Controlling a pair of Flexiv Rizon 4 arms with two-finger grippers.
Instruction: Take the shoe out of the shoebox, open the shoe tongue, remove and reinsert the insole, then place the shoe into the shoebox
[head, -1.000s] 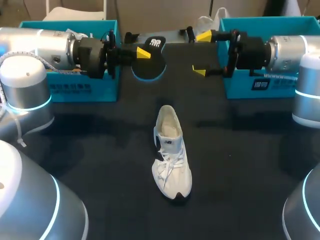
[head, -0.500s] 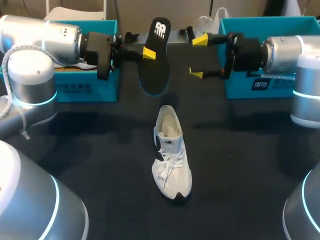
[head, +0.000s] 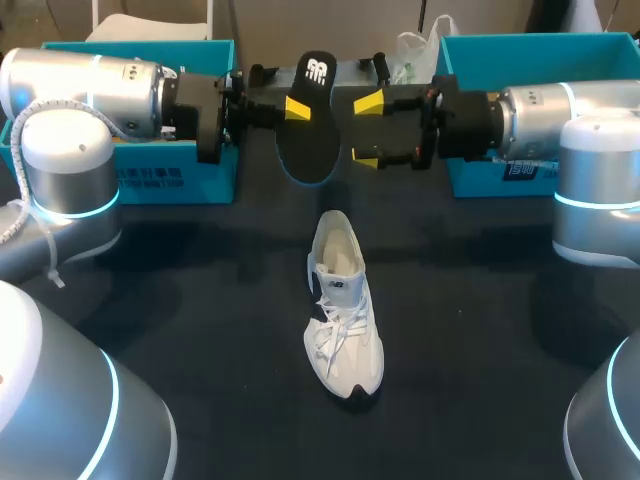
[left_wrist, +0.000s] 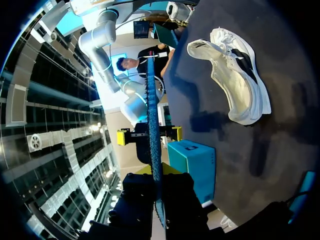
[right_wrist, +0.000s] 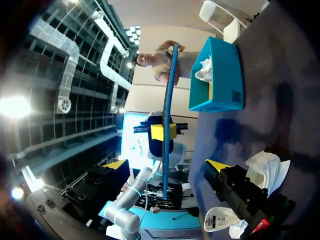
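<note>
Beyond the shoe and a little to its left, the left claw (head: 298, 108) is clamped on the dark insole (head: 308, 135). It holds the insole up in the air, clear of everything. The white shoe (head: 342, 310) stands on its sole on the black worktop (head: 180, 300), with its toe toward the robot and its open mouth toward the insole. Beyond the shoe and to its right, the right claw (head: 367, 131) is spread wide with nothing in it, close beside the insole but not touching it.

With the insole out, passing it to the right claw looks like the step in hand. Putting it back should go well if the insole is turned to lie along the shoe's length and fed into the mouth toe end first at a shallow slant. The shoe looks light and may skid, so the free claw would best pin the heel or hold the tongue back. The left claw should let go only once the right claw has hold of the insole.
</note>
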